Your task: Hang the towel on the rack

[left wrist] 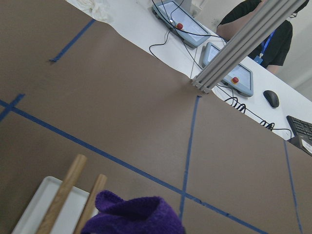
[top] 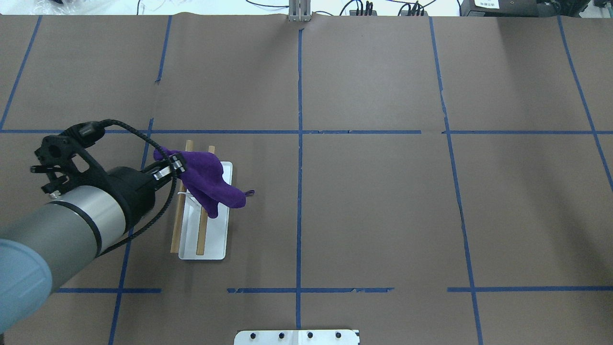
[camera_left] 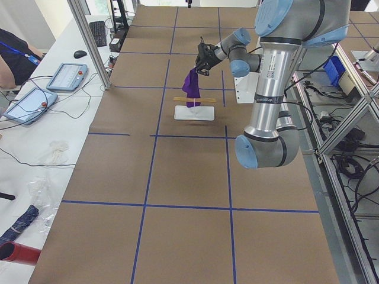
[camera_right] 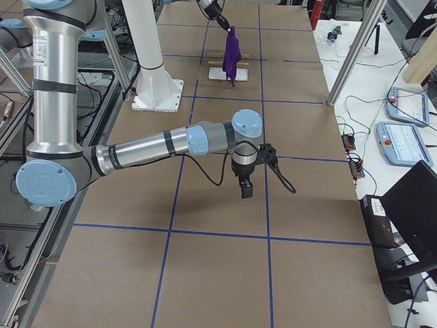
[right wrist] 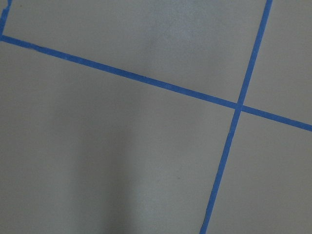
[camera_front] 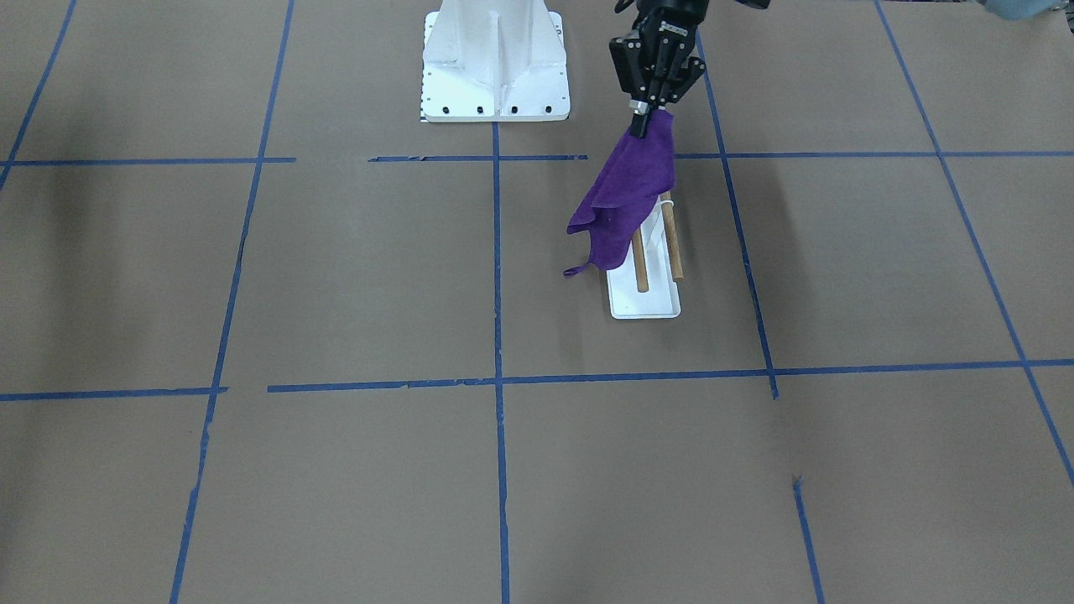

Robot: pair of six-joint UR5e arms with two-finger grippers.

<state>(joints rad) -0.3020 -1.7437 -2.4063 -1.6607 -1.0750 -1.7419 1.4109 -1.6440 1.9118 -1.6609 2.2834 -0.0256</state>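
My left gripper (camera_front: 648,113) is shut on one corner of the purple towel (camera_front: 625,197) and holds it up over the rack. The towel hangs down from the fingers, with its small loop (camera_front: 575,270) at the lowest corner. The rack is a white base (camera_front: 646,304) with two wooden bars (camera_front: 674,243). From overhead the gripper (top: 176,163) is above the bars (top: 177,225) and the towel (top: 210,182) covers their far part. I cannot tell whether the towel rests on a bar. My right gripper (camera_right: 246,188) hovers over bare table far from the rack; I cannot tell whether it is open.
The robot's white pedestal (camera_front: 495,67) stands behind the rack. The table is brown paper with a blue tape grid (top: 299,143). Operators' tablets (camera_left: 62,77) and cables lie beyond the table's far edge.
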